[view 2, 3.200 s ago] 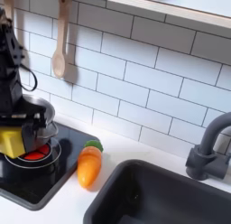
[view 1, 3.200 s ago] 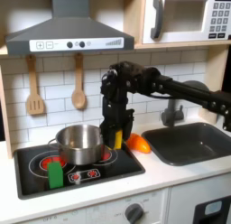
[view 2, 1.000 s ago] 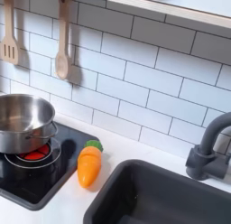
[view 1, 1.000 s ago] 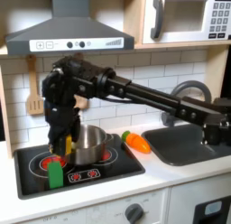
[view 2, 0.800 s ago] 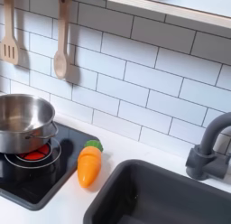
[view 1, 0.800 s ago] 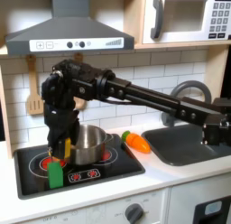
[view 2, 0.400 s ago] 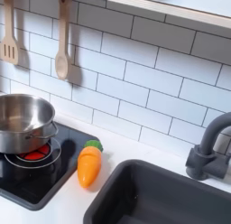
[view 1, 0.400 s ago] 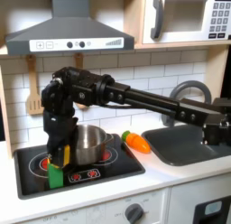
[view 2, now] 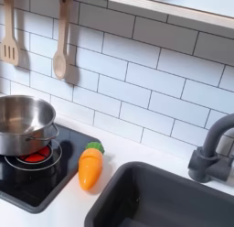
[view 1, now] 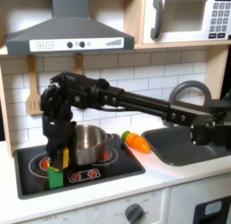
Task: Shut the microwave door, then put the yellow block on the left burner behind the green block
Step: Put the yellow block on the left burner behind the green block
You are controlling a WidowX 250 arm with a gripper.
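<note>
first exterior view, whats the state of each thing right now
microwave door: shut
gripper: shut on yellow block, low over the left burner
yellow block: held, just above the green block
green block: upright on the stove's front left
steel pot: upright on the stove
carrot: lying on the counter

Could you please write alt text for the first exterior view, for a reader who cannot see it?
A black robot arm reaches across a toy kitchen, its gripper holding the yellow block low over the stove's left burner, just above the green block and beside a steel pot.
</note>
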